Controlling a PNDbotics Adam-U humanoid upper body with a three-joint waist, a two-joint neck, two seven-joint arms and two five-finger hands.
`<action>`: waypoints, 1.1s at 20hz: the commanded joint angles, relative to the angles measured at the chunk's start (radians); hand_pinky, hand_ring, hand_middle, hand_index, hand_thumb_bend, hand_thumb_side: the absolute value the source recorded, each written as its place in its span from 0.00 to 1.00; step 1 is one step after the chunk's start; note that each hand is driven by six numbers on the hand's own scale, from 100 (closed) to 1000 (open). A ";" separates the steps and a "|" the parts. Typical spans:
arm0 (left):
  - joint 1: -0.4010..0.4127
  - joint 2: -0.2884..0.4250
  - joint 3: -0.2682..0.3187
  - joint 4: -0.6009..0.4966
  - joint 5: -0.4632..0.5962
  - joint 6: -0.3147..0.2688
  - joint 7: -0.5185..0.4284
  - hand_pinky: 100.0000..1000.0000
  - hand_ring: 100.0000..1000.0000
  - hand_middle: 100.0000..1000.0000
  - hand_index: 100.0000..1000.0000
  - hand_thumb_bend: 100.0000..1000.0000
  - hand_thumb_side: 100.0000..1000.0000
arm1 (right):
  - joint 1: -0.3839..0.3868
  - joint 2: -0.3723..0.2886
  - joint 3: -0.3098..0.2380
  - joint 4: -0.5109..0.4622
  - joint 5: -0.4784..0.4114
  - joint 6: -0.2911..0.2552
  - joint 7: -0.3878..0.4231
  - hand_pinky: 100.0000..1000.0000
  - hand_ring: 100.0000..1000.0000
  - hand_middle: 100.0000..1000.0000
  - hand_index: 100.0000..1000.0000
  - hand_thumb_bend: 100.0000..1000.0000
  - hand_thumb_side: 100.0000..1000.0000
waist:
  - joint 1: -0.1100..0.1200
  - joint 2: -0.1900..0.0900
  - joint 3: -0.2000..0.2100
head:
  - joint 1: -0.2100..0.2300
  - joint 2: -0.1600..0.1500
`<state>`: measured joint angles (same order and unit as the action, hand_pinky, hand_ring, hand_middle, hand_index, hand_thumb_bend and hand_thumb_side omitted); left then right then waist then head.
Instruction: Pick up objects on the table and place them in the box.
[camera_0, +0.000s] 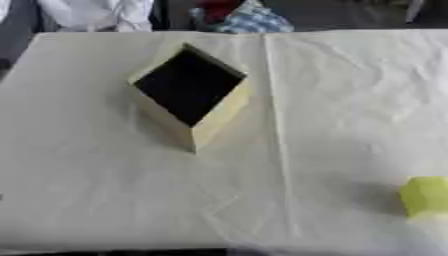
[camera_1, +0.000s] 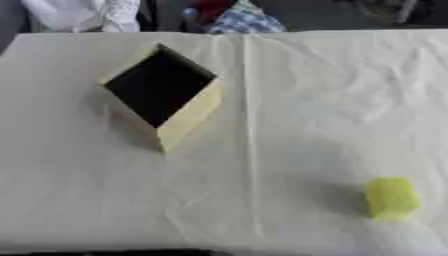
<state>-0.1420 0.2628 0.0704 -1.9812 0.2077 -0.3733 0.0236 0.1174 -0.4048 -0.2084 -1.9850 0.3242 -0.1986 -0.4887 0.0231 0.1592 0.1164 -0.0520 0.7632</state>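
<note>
One yellow block (camera_1: 391, 197) on table (camera_1: 289, 100), well apart from box (camera_1: 188, 119)

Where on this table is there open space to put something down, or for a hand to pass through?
Most of the table cloth is bare: the whole stretch right of the box, the near-left area in front of it, and the wide gap between the box and the yellow block. Only the far-left, where the box stands, and the near-right corner by the block are taken. No hands show.

Box (camera_1: 188, 117): pale tan walls, black interior. Block (camera_1: 390, 198): yellow-green, plain. Table (camera_1: 306, 100): covered in creased cream-white sheet, unpatterned. Blue-and-white checked cloth (camera_1: 248, 21) noted beyond far edge.
</note>
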 joint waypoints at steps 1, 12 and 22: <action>-0.005 0.022 0.001 -0.019 0.003 0.003 0.000 0.69 0.76 0.82 0.67 0.00 0.71 | 0.002 -0.030 -0.003 -0.015 0.005 0.000 0.006 0.56 0.67 0.54 0.77 0.00 0.82 | -0.003 -0.012 -0.001 | -0.009 -0.003; 0.002 0.029 0.002 -0.019 -0.004 0.003 -0.002 0.69 0.76 0.82 0.67 0.00 0.71 | 0.079 -0.102 -0.001 -0.015 0.079 0.002 0.015 0.59 0.69 0.55 0.77 0.00 0.83 | -0.013 -0.011 -0.006 | -0.033 -0.012; 0.014 0.045 0.003 -0.019 -0.014 0.006 -0.001 0.69 0.76 0.82 0.67 0.00 0.71 | 0.253 -0.323 0.008 -0.015 0.261 0.019 0.017 0.66 0.73 0.61 0.79 0.00 0.81 | -0.028 -0.018 -0.021 | -0.031 -0.003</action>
<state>-0.1231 0.2813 0.0703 -1.9812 0.1972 -0.3700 0.0216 0.3676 -0.6747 -0.1953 -1.9850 0.5621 -0.1862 -0.4729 -0.0042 0.1524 0.0965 -0.0819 0.7620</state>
